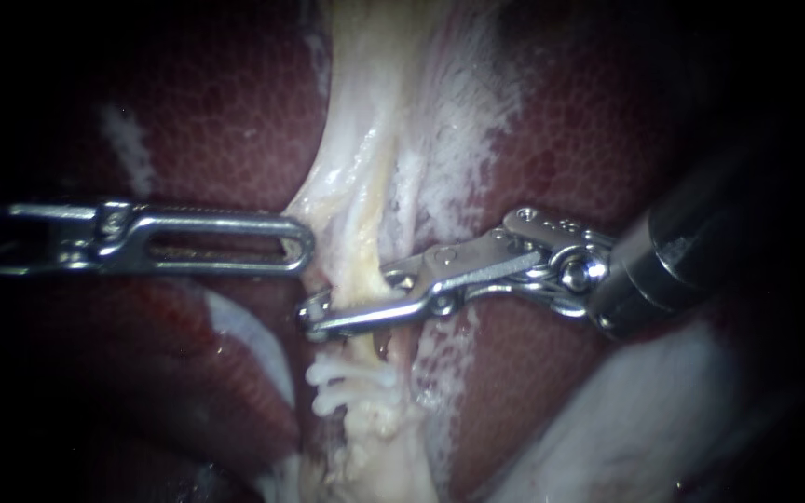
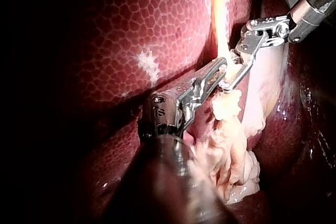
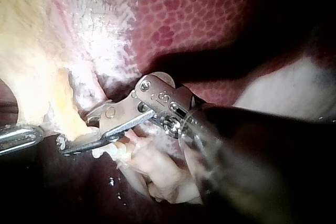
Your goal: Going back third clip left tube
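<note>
A pale yellowish tube (image 1: 358,251) runs down the middle between dark red liver lobes (image 1: 225,112). My left instrument (image 1: 298,248) comes in level from the left, its slotted jaws shut on the pale tissue at the tube's left edge. My right instrument (image 1: 328,305) reaches in from the right and lies across the tube. Its jaws are open, one in front of the tube and one behind it, with a gap showing near the hinge. In the left wrist view the two tips (image 2: 220,71) (image 2: 227,84) nearly meet beside the tube. I make out white clips on the tube.
White plastic clips sit across the tube just below the right instrument's jaws. White filmy tissue (image 1: 458,121) covers the liver to the right of the tube. A pale smooth fold (image 1: 626,428) lies at the lower right under the right shaft.
</note>
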